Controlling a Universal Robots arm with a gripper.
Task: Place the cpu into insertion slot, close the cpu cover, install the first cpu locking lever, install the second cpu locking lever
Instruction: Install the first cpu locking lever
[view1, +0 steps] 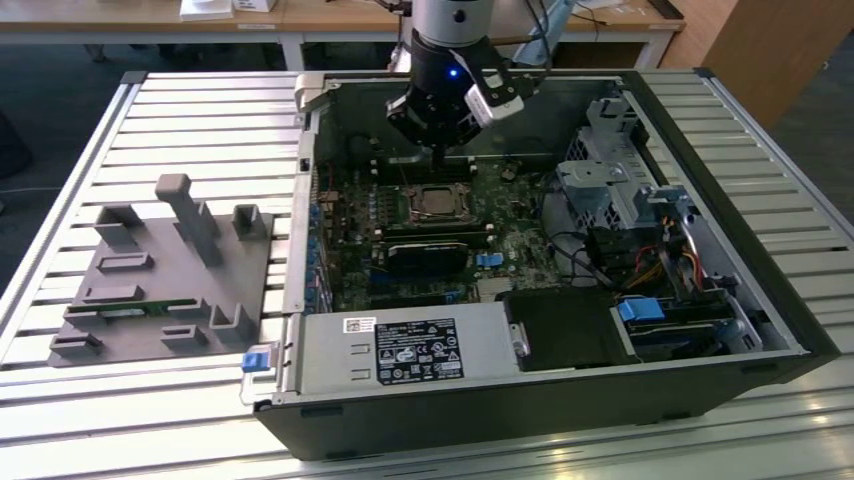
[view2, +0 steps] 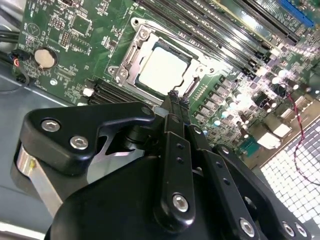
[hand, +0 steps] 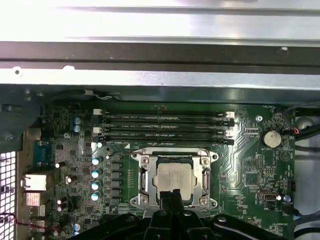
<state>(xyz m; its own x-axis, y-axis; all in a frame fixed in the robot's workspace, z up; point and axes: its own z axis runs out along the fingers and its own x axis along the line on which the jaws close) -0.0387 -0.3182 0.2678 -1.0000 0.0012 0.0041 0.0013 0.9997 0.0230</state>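
The cpu lies flat in the insertion slot on the green motherboard, its silver-grey top facing up. The silvery cpu cover lies down around it, framing the chip. In the second wrist view the cpu and the cpu cover show the same way. My gripper hovers just at one edge of the socket with its two thin black fingers pressed together and nothing between them. In the exterior view the gripper hangs inside the open computer case just beyond the cpu.
Long black memory slots run beside the socket, and a coin battery sits nearby. A black heatsink-like block, a power supply and a drive cage crowd the case. A grey fixture stands at the exterior view's left.
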